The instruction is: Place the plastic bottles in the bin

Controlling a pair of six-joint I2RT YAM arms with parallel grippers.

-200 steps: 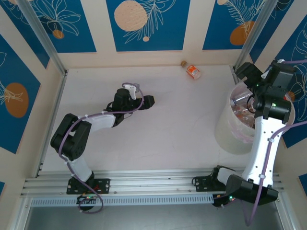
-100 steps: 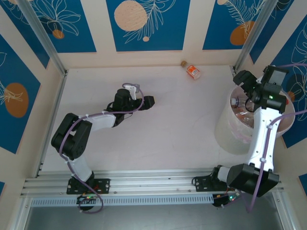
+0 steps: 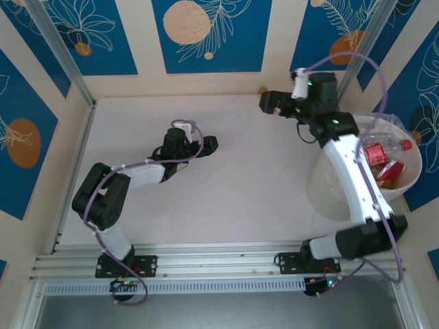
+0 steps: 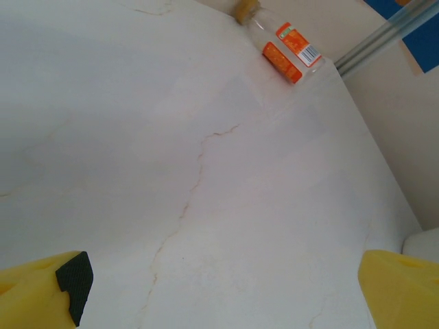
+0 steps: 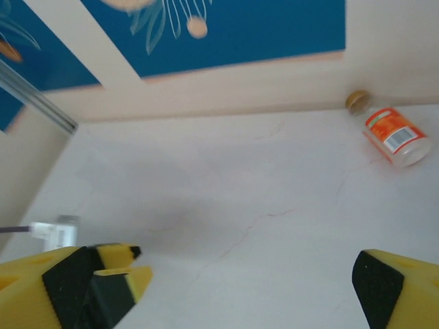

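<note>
One small clear bottle (image 4: 291, 46) with an orange label and a tan cap lies on its side on the white bench (image 3: 233, 185). It sits close to the foot of the back wall (image 5: 226, 86), at the upper right of the left wrist view and at the right edge of the right wrist view, cap end nearest the wall.

Several more bottles (image 3: 378, 155) lie heaped inside the bin (image 3: 328, 185), a wide pale tub lined with a clear bag at the right side of the overhead view. Among them are one with a red label, one with a red cap and something orange lower down.

Seen from above, the right tool (image 3: 269, 104) is at the top of the frame, right of centre and left of the bin, its arm bending across the tub's near rim. It hangs over the spot by the wall where the loose bottle lies. In its wrist view the yellow fingers (image 5: 401, 291) sit at the two lower corners, spread wide with nothing between them, and the bottle is apart from them.

The left tool (image 3: 209, 144) is left of centre in the overhead view, low over bare bench and well apart from the bottle. Its fingers (image 4: 41, 298) are also spread wide and hold nothing.
</note>
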